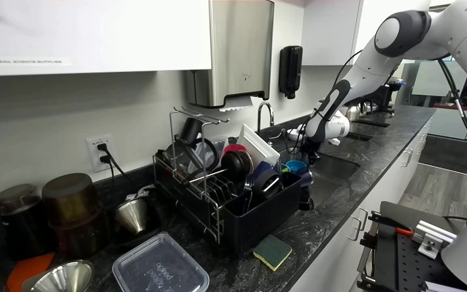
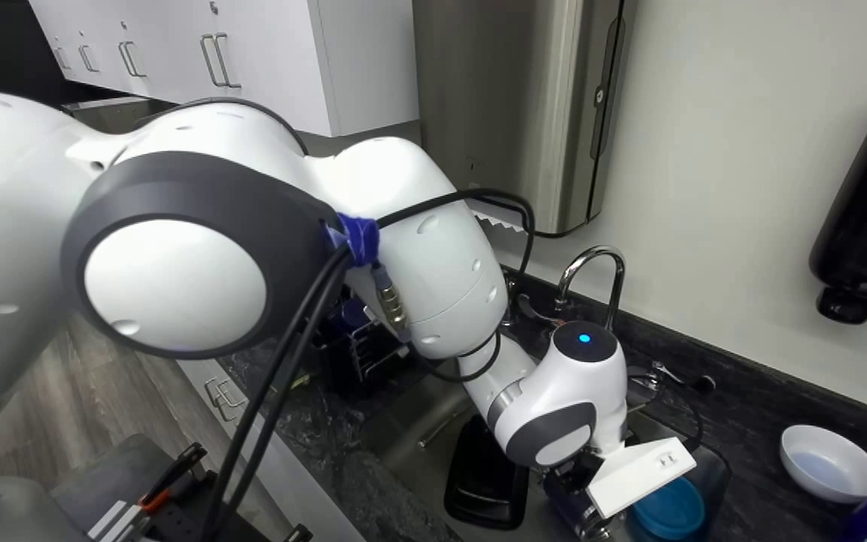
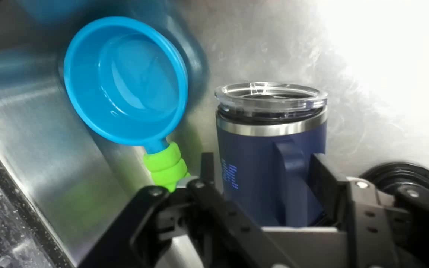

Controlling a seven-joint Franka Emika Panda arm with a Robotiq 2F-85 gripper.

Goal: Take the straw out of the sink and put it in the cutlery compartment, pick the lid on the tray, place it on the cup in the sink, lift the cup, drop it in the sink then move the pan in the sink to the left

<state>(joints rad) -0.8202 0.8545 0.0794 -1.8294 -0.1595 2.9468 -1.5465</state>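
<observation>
Dark stone surface (image 1: 383,150), metal sink (image 3: 359,134) let into it. Claw (image 3: 262,163) is spread around the navy mug (image 3: 251,167), not clamped: gap showing one side, contact on the other can't be told. Green-handled blue pan (image 3: 125,80) sits near the sink wall. Mug is in the sink just beside the pan, clear lid (image 3: 270,103) on its rim.

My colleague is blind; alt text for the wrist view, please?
A navy mug topped by a clear lid sits in a steel sink, between the open jaws of the gripper. A blue pan with a green handle lies at upper left.
</observation>
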